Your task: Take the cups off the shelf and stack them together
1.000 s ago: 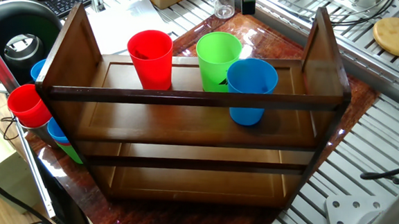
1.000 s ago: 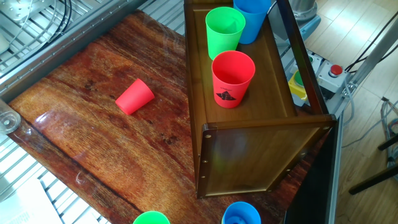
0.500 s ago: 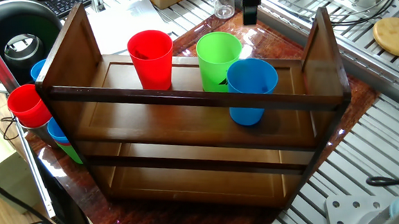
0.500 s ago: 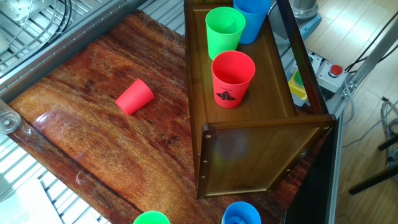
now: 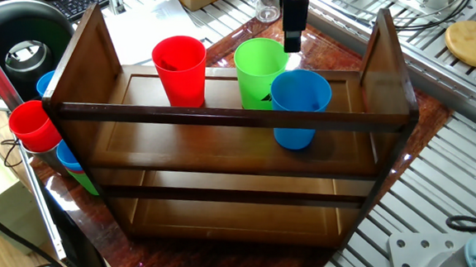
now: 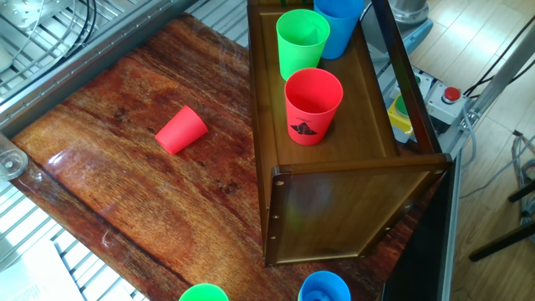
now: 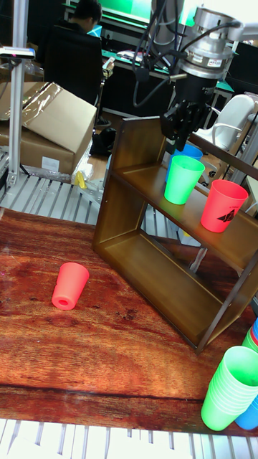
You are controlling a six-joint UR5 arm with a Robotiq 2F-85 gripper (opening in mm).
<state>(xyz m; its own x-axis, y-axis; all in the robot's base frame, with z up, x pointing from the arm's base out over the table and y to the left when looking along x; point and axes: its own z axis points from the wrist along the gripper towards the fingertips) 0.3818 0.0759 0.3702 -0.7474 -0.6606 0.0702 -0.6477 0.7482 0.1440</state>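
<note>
On the top tier of the dark wooden shelf [image 5: 220, 118] stand three upright cups: a red cup [image 5: 179, 69], a green cup [image 5: 261, 70] and a blue cup [image 5: 300, 109]. From the other side, the red cup [image 6: 313, 104] shows a black mark, with the green cup [image 6: 302, 42] and blue cup [image 6: 338, 21] behind it. A second red cup [image 6: 180, 130] lies on its side on the wooden tabletop, away from the shelf [image 6: 334, 217]. My gripper [image 7: 178, 133] hangs just above the blue cup [image 7: 189, 152] and green cup [image 7: 182, 179], open and holding nothing; in one fixed view the gripper [image 5: 292, 46] is behind them.
A slanted column of nested cups [image 5: 35, 125] sits by the shelf's left end, and the same column [image 7: 228, 391] reaches the tall view's bottom right. A glass mug [image 5: 267, 1] and a wooden disc [image 5: 474, 43] lie on the metal grating behind the table.
The gripper has come down from the top of one fixed view to just above the green and blue cups. The cups have not moved.
</note>
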